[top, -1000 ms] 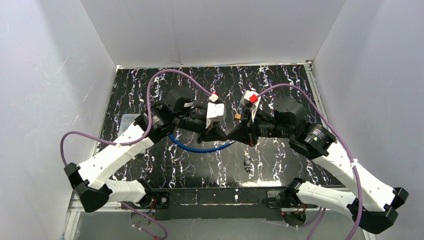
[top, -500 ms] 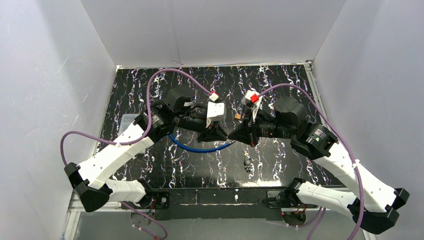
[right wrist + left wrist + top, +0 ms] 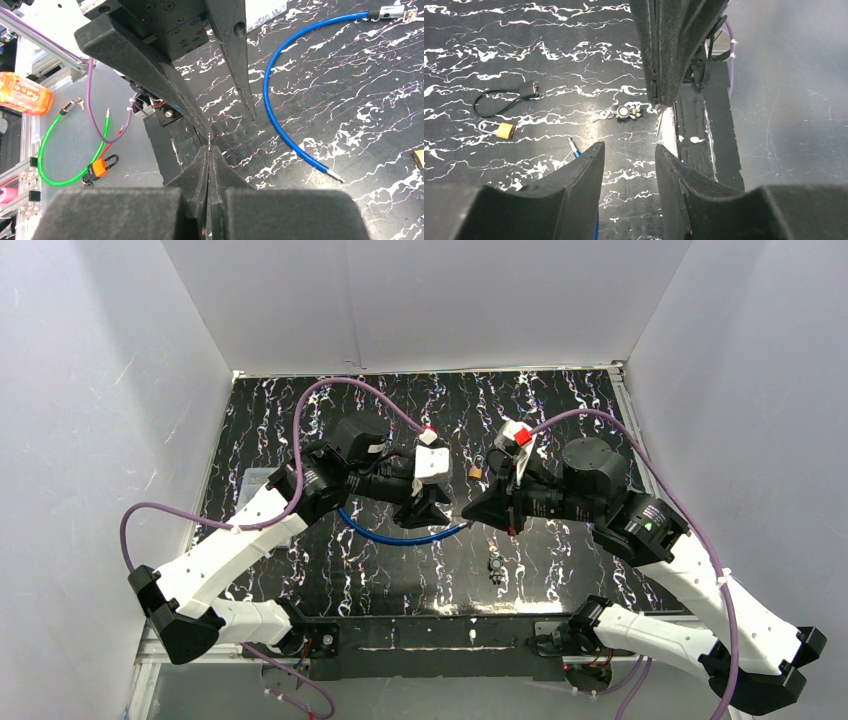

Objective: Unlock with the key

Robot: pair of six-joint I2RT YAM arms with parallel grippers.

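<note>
Right end effector (image 3: 210, 148) tight on thin metal key (image 3: 658, 125); left end effector (image 3: 628, 148) part-open, wedge-shaped.

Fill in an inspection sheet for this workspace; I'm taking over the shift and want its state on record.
Surface: black marbled table, no spills seen.
Job's things: brass padlock lying flat, apart from both grippers; thin key sticking out of the right gripper.
Clutter: blue cable, black cable lock, key ring on the table.
Grippers: left gripper open, holding nothing; right gripper shut on the key.
Cables: purple cables loop above both arms.
Surroundings: white walls; off the table, green cable, orange padlock, orange bottle.
</note>
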